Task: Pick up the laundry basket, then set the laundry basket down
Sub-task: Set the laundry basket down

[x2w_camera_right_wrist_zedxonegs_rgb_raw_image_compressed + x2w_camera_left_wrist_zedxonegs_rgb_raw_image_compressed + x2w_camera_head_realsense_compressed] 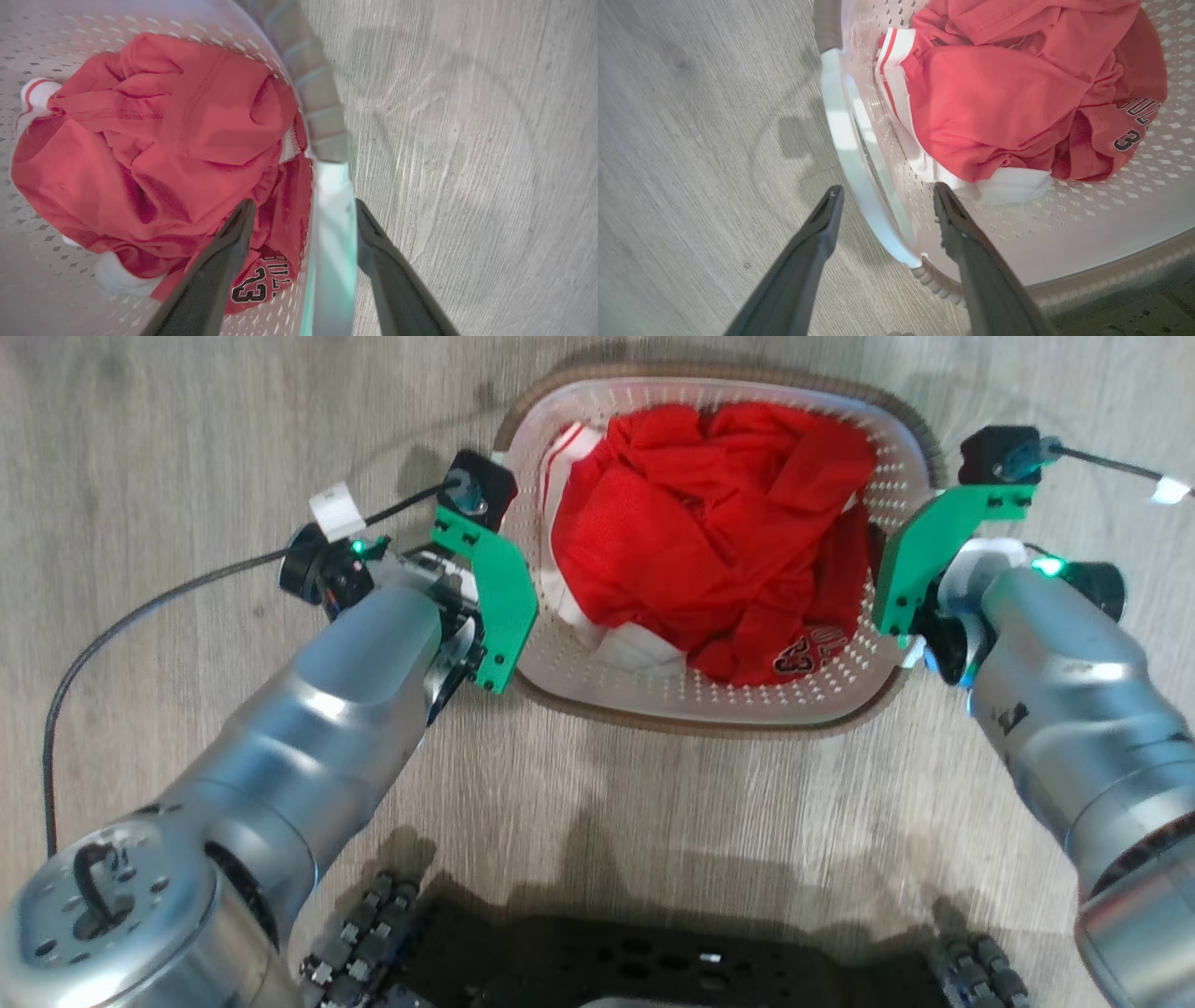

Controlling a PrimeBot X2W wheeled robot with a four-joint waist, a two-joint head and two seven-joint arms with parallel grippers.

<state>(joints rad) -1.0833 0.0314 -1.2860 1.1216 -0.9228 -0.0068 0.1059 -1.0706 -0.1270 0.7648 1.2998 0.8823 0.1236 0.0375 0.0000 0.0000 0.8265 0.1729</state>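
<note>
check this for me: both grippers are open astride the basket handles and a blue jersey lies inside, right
The jersey is red, not blue; the head view shows it. The left gripper and right gripper stand open astride the laundry basket handles.

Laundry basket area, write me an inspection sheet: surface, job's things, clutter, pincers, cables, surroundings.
Surface: pale wood-grain floor.
Job's things: laundry basket upright, apparently resting on the floor between the arms, holding a crumpled red jersey with white trim.
Clutter: nothing seen.
Pincers: left pincer open, straddling the white left handle, one finger inside the basket and one outside; right pincer open, straddling the right handle likewise.
Cables: black cable trails from the left wrist across the floor; second cable leaves the right wrist camera.
Surroundings: robot's dark base at the head view's bottom edge.
</note>
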